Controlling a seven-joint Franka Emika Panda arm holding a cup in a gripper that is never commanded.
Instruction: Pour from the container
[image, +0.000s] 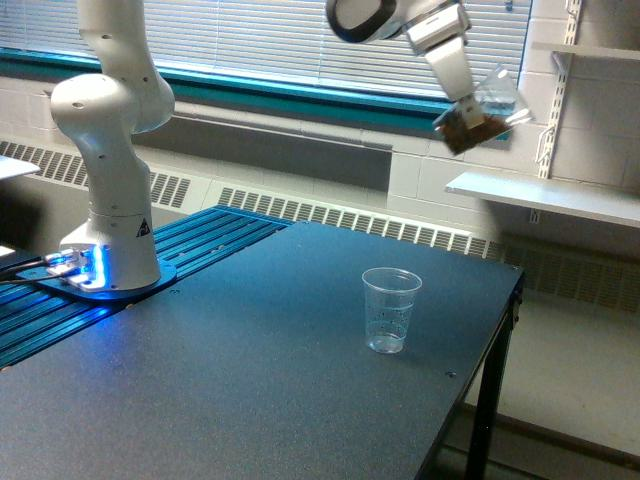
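Note:
The container (478, 117) is a clear jar with brown granular bits settled in its lower end. It hangs tilted high in the exterior view's upper right, well above the table. My gripper (462, 98) is shut on the container, its white fingers running down to it from the wrist. A clear ribbed plastic cup (390, 310) stands upright on the dark table (230, 380), below the container and to its left in the exterior view. I see nothing inside the cup.
The arm's white base (110, 200) stands at the exterior view's left on a blue ribbed plate (200, 240). A white shelf (550, 195) juts from the wall behind the container. The table's right edge (510, 290) drops to the floor.

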